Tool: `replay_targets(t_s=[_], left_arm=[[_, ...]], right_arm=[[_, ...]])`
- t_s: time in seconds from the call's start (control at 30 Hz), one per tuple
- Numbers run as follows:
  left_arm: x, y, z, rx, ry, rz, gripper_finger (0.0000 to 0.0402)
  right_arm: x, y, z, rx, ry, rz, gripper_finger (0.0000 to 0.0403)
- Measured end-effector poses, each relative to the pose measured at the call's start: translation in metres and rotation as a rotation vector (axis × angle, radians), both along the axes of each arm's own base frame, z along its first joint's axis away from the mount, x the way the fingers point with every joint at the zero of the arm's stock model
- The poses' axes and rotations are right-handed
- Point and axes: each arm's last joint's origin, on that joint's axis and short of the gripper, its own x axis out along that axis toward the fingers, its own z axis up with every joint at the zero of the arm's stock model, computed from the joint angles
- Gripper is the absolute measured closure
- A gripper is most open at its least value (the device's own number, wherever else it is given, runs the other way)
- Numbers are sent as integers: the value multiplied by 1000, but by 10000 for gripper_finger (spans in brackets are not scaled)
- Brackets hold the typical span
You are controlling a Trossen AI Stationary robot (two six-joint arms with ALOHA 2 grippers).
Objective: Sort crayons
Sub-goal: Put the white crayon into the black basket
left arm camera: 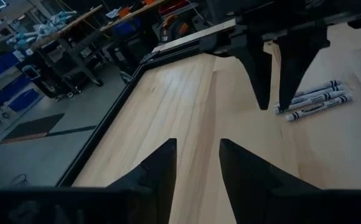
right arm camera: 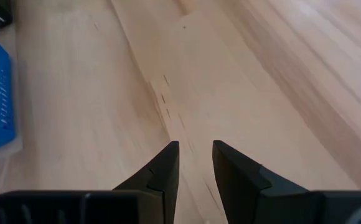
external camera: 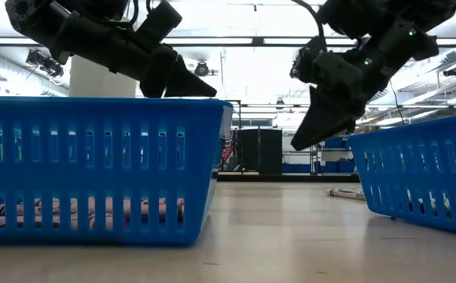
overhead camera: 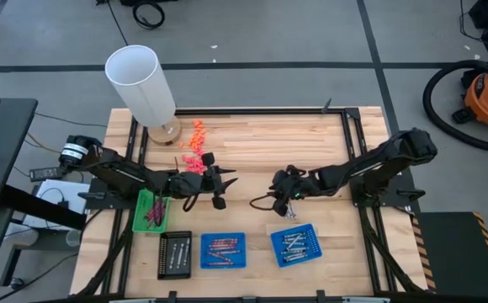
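A few silvery-grey crayons (left arm camera: 314, 101) lie loose on the wooden table, just near-side of my right gripper (overhead camera: 290, 214). Maroon crayons lie in a green tray (overhead camera: 151, 210), brownish-red ones in a blue tray (overhead camera: 223, 250), and grey ones in a second blue tray (overhead camera: 295, 244). My left gripper (overhead camera: 220, 192) hovers open and empty at mid-table, pointing toward the right; its fingers show in the left wrist view (left arm camera: 198, 155). My right gripper (overhead camera: 278, 200) faces it, open and empty above bare wood (right arm camera: 196, 155).
A white cylinder (overhead camera: 143, 84) stands at the far left, with a heap of orange and pink sticks (overhead camera: 196, 145) beside it. A black tray (overhead camera: 174, 254) sits by the green one. Black rails frame the table. Bare wood lies at the centre and far right.
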Motion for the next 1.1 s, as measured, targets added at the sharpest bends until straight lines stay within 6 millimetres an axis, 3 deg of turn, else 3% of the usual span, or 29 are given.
replay_targets(t_s=[0.27,1.1], left_arm=[[0,0,-1,-2,6,2,269],[0,0,-1,-7,11,3,269]], right_arm=[[14,2,5,-19,29,25,295],[7,-1,0,-55,109,-38,295]])
